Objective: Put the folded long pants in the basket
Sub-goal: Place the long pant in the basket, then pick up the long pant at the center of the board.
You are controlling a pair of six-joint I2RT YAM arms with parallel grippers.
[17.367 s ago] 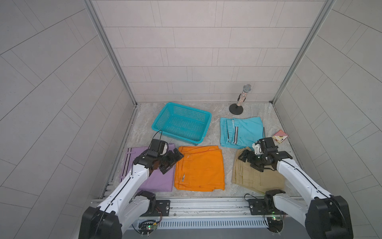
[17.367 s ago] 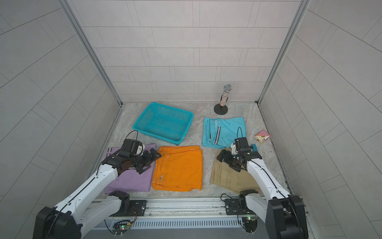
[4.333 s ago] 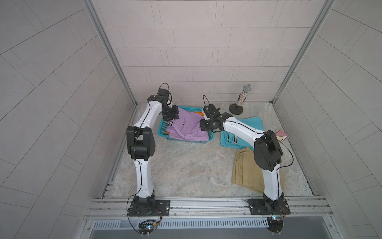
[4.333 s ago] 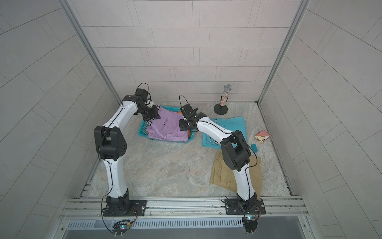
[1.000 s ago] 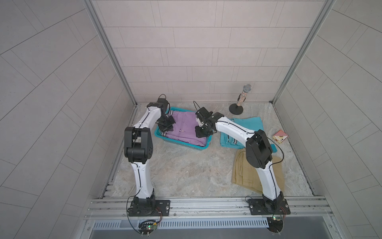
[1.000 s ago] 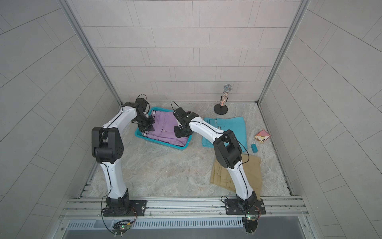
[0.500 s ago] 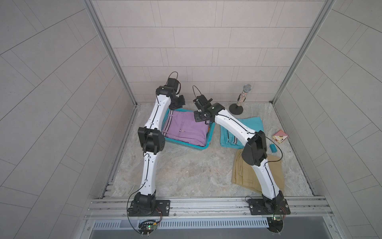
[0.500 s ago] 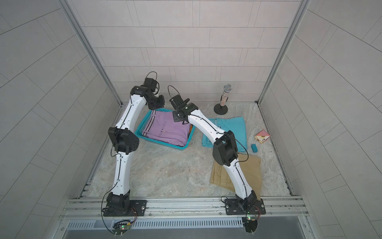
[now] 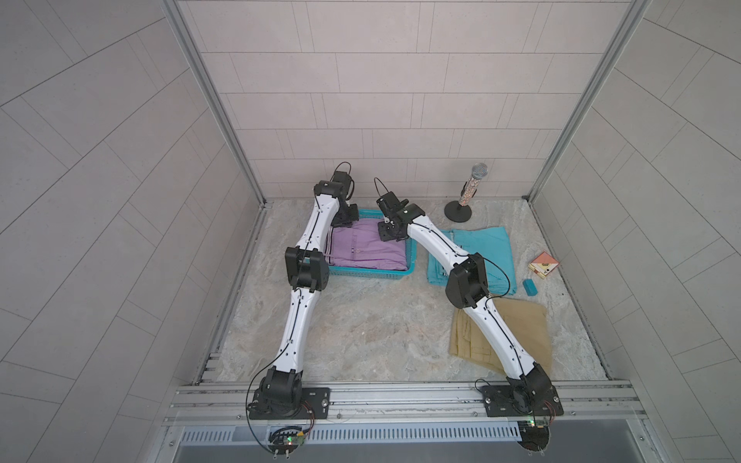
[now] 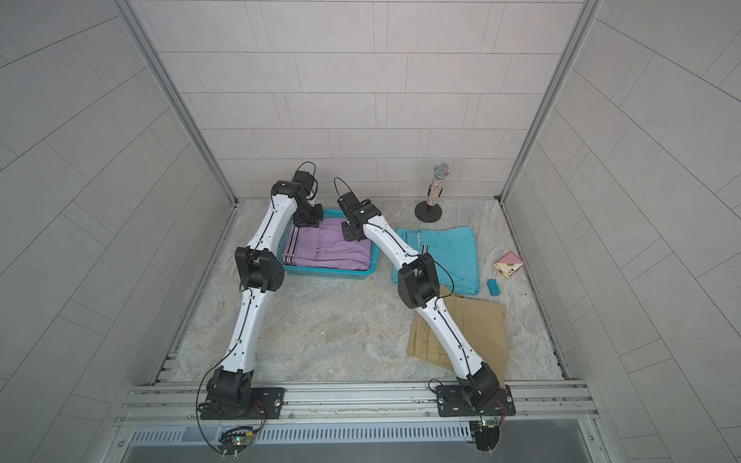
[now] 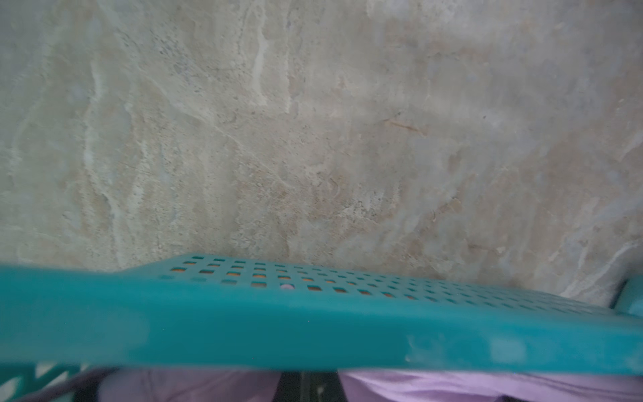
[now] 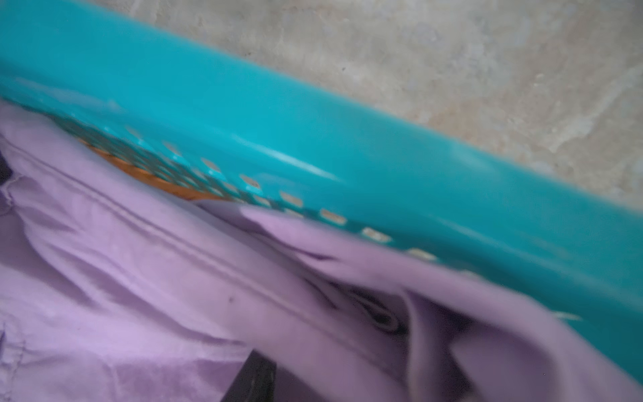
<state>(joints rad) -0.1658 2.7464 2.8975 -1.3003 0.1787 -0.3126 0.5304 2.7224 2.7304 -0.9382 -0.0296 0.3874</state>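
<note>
I find my left gripper (image 9: 345, 216) clenched at a corner of the basket (image 9: 373, 273); the right gripper (image 9: 391, 232)'s state I cannot tell. Lilac pants (image 9: 361, 250) lie in the basket just beneath both, orange pants (image 12: 146, 174) under them. Turquoise pants (image 9: 485, 248) and khaki pants (image 9: 521, 332) lie outside, to the right of the right gripper.

Closed in on 3 sides by large pale grey tiles: a back wall (image 9: 381, 100) laid in level courses, 2 side walls (image 9: 100, 200) with slanting joints. Joined at the back corners by 2 bare metal posts (image 9: 213, 100). Underfoot, a mottled beige stone-look floor (image 9: 361, 332). Bounded in front by a grooved metal rail (image 9: 401, 395) above a slotted grille (image 9: 401, 435). Lit evenly, with soft shadows only.
</note>
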